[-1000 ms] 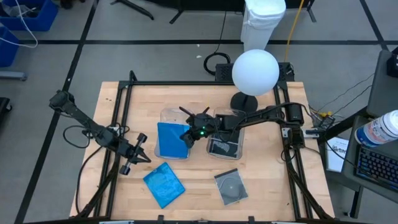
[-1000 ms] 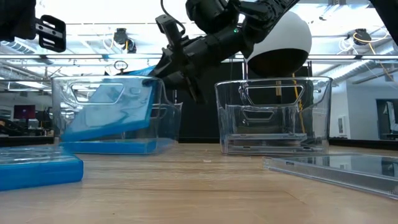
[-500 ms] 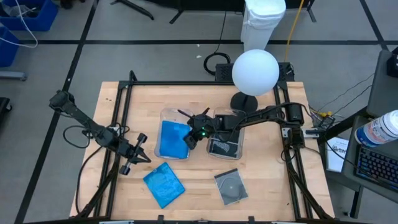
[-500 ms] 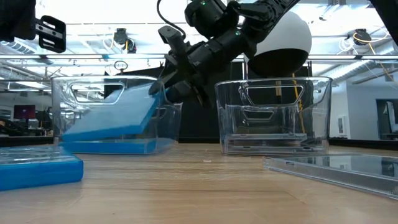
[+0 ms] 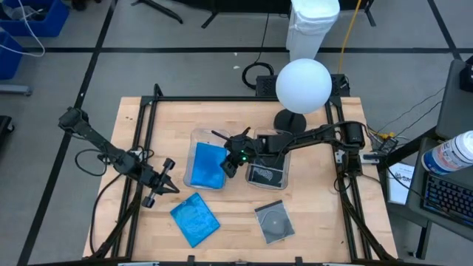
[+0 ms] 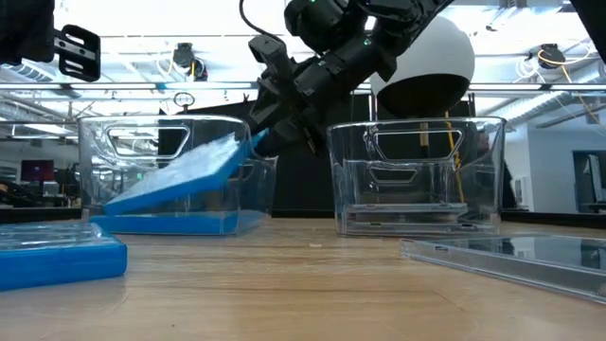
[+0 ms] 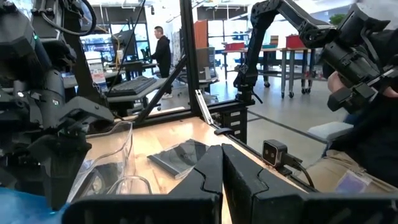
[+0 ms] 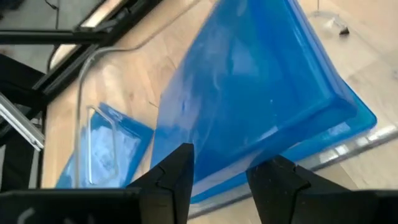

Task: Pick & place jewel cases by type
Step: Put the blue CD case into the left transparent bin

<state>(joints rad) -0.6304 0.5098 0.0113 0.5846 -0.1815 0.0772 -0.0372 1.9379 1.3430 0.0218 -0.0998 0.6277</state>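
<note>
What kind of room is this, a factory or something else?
Most likely a robotics lab or workshop rather than a factory. A pale wooden table in a black metal frame carries two dark robot arms, and the room behind holds desks with computer monitors and a person standing at one.

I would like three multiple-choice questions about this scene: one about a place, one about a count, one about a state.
1. Where is the tilted blue case?
A. in the left bin
B. on the lamp
C. on the floor

2. How many cases lie on the bare table?
A. none
B. two
C. five

3. The right pincer is
A. clamped on the clear case
B. open above the tilted case
C. out of view

Answers: 1 A, it leans inside that bin; 2 B, one flat blue case and one clear; 3 B, its fingers stand apart.
</note>
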